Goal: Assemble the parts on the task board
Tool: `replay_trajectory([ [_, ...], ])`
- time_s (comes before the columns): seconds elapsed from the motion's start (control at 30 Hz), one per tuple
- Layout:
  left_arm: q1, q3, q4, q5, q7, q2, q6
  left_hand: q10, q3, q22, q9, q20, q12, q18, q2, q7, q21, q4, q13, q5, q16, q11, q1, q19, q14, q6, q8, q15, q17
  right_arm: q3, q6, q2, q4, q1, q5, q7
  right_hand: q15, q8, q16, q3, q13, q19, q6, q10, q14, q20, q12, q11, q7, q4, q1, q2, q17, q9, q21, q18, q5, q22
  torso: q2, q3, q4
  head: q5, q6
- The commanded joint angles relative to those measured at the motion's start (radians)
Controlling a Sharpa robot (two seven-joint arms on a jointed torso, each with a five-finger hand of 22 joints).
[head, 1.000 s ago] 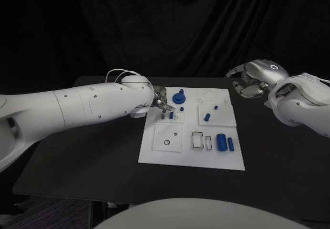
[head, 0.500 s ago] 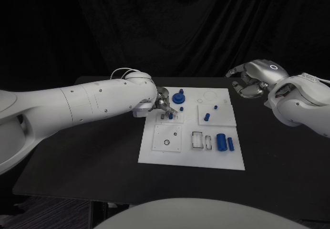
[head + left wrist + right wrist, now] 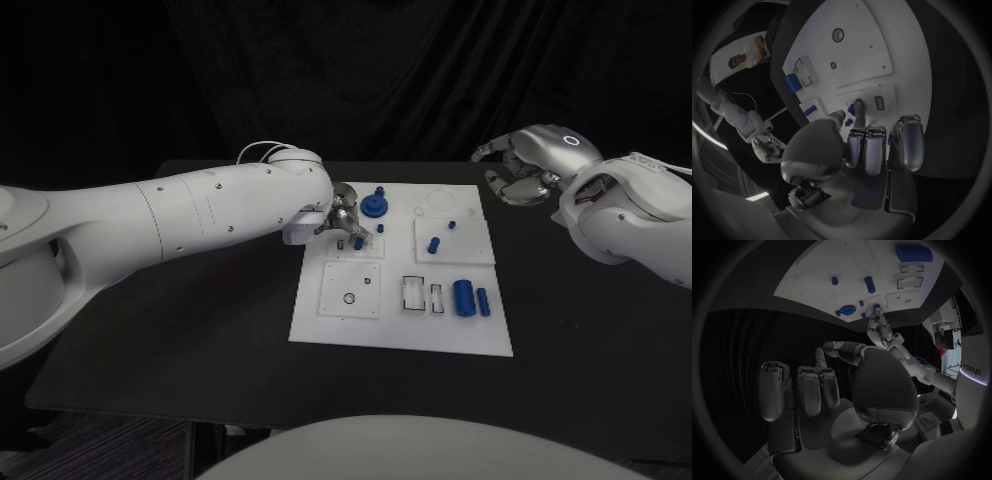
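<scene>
On the white task board [image 3: 404, 320], near its far left corner, the left hand [image 3: 340, 218] seems to pinch a small blue peg [image 3: 859, 107] with its fingertips. Beside the board's far right corner, the right hand [image 3: 522, 170] hovers, fingers curled, holding nothing.

The task board [image 3: 402, 330] looks like smooth matt white plastic on a matt black table [image 3: 188, 330]. The left hand [image 3: 861, 145] shows glossy silver metal.

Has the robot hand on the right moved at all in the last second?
No. The right robot hand hangs beyond the white board's far right corner, just as it did a second ago.
</scene>
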Motion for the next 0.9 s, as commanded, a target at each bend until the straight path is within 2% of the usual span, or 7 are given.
replay_trajectory([
  [0.03, 0.002, 0.001, -0.007, 0.012, -0.006, 0.007, 0.012, 0.107, 0.006, 0.068, 0.000, 0.006, 0.003, 0.002, 0.000, -0.001, -0.001, 0.000, 0.261, 0.006, 0.003, 0.004, 0.012, -0.002, 0.106, 0.011, 0.001, 0.007, 0.263, 0.001, 0.003, 0.000, 0.003, -0.002, -0.003, -0.021, 0.006, 0.000, 0.003, -0.003, 0.263, 0.044, -0.007, 0.104, 0.105, 0.007, 0.003, 0.000, 0.002, -0.006, -0.009, -0.004, 0.263, -0.001, -0.004, 0.012, -0.005, 0.227, 0.000, 0.0003, 0.0001, -0.001, 0.000],
  [0.33, 0.002, 0.001, -0.021, 0.012, -0.019, 0.017, 0.007, 0.107, 0.001, 0.073, 0.013, 0.005, 0.003, 0.002, -0.004, -0.006, 0.002, 0.012, 0.261, 0.000, 0.003, 0.001, 0.005, 0.002, 0.106, 0.031, 0.016, 0.005, 0.263, 0.001, 0.008, 0.000, 0.005, -0.002, -0.003, -0.026, 0.005, 0.001, 0.003, 0.001, 0.263, 0.043, -0.005, 0.104, 0.105, 0.007, 0.003, -0.002, -0.001, -0.016, -0.009, -0.002, 0.263, -0.001, -0.005, 0.012, -0.005, 0.226, 0.001, 0.0007, -0.0010, 0.001, 0.000],
  [0.47, 0.002, 0.001, -0.025, 0.012, -0.026, 0.019, 0.008, 0.107, 0.002, 0.074, 0.028, 0.003, 0.003, 0.002, -0.006, -0.010, 0.002, 0.011, 0.261, 0.009, 0.003, -0.003, 0.010, 0.002, 0.106, 0.035, 0.027, 0.002, 0.263, 0.001, 0.010, 0.000, 0.005, -0.002, -0.003, -0.028, 0.005, 0.001, 0.003, 0.001, 0.263, 0.043, -0.005, 0.104, 0.105, 0.007, 0.003, -0.002, -0.001, -0.016, -0.009, -0.002, 0.263, -0.001, -0.005, 0.012, -0.005, 0.226, 0.001, 0.0004, -0.0003, 0.001, 0.000],
  [0.53, 0.002, 0.001, -0.029, 0.012, -0.031, 0.020, 0.010, 0.107, 0.006, 0.075, 0.039, 0.001, 0.003, 0.002, -0.007, -0.012, 0.001, 0.009, 0.261, 0.028, 0.003, -0.005, 0.016, 0.003, 0.106, 0.032, 0.033, 0.000, 0.263, 0.001, 0.011, 0.000, 0.004, -0.002, -0.003, -0.029, 0.004, 0.001, 0.003, 0.002, 0.263, 0.044, -0.005, 0.104, 0.105, 0.006, 0.003, -0.002, -0.001, -0.019, -0.008, -0.002, 0.263, -0.001, -0.004, 0.012, -0.005, 0.227, 0.001, 0.0002, -0.0002, 0.002, 0.000],
  [0.9, 0.002, 0.001, -0.040, 0.012, -0.047, 0.025, 0.030, 0.107, 0.010, 0.074, 0.047, -0.001, 0.003, 0.002, -0.011, -0.013, -0.001, 0.003, 0.261, 0.041, 0.003, -0.006, 0.024, 0.002, 0.106, 0.027, 0.036, -0.001, 0.263, 0.001, 0.016, 0.002, 0.004, -0.002, -0.003, -0.033, 0.003, 0.002, 0.003, 0.006, 0.263, 0.044, -0.003, 0.104, 0.105, 0.006, 0.003, -0.003, -0.002, -0.030, -0.007, -0.001, 0.263, -0.001, -0.005, 0.012, -0.005, 0.227, -0.001, -0.0002, 0.0012, 0.001, 0.000],
])
